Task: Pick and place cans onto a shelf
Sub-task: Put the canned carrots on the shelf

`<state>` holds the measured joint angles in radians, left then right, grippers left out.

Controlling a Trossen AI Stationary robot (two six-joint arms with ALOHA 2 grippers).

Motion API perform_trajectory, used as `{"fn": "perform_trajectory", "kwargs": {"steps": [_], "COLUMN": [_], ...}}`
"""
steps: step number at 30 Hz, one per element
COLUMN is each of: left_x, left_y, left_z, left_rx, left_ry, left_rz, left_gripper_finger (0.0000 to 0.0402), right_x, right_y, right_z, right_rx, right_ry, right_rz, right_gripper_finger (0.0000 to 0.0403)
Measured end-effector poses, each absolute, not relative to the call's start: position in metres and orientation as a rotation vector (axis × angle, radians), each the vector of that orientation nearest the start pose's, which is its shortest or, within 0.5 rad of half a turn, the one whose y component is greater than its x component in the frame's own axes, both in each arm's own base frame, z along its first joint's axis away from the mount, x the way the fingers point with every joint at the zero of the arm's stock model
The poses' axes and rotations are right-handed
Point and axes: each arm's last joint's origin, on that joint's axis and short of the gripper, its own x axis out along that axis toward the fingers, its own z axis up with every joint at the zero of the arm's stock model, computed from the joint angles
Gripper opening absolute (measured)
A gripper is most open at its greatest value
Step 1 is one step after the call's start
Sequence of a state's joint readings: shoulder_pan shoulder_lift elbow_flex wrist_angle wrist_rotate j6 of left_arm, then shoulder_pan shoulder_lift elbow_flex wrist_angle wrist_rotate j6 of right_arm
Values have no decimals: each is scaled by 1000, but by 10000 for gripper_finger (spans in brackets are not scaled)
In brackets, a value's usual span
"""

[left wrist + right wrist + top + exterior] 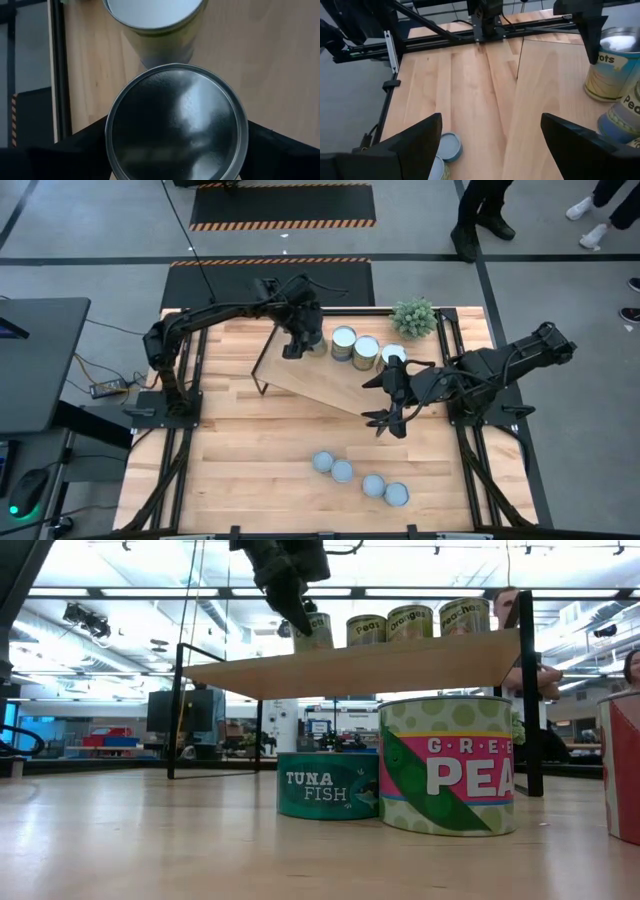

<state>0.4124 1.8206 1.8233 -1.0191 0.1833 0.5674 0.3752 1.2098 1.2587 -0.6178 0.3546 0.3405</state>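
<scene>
The left gripper (303, 338) sits over the far end of the shelf (320, 385), its jaws closed on a tall tin (176, 125) that stands at, or just above, the board. Beside that can, three more tall cans (365, 351) are lined up along the shelf's back edge. From table height their labels show: peas, oranges, peaches.

The right gripper (392, 402) hangs over the shelf's near corner with its jaws spread wide and nothing between them.

Four cans (361, 479) with pale blue-grey lids lie in a loose row on the table (240, 450), well apart from the shelf. A tuna can (328, 785) and a green-pea can (447, 766) stand close to the low camera.

These tins look rigid and won't give under a squeeze, but the metal and glossy labels seem slick. If full, they carry real weight. I'd take the tuna can across the side wall, jaws low and square, since the short wall offers little to hold. The shelf stands on thin wire legs, so a hard set-down could rock it.
</scene>
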Motion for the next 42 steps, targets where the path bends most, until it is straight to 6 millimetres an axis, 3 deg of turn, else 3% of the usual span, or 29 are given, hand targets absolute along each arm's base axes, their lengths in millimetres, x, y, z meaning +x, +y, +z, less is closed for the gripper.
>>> {"fn": "perform_trajectory", "kwargs": {"steps": [11,32,42], "left_x": [352,348,348], "left_y": [149,145,146], "left_z": [339,336,358], "left_rx": [318,202,218], "left_ry": [978,1053,976], "left_rz": [-113,-47,-34], "left_gripper_finger": [318,356,357], "right_x": [236,237,237], "right_y": [82,82,82], "right_z": [373,375,375], "right_rx": [143,167,179], "right_ry": [508,482,479], "right_rz": [-69,-80,-82], "right_gripper_finger": [347,347,347]}}
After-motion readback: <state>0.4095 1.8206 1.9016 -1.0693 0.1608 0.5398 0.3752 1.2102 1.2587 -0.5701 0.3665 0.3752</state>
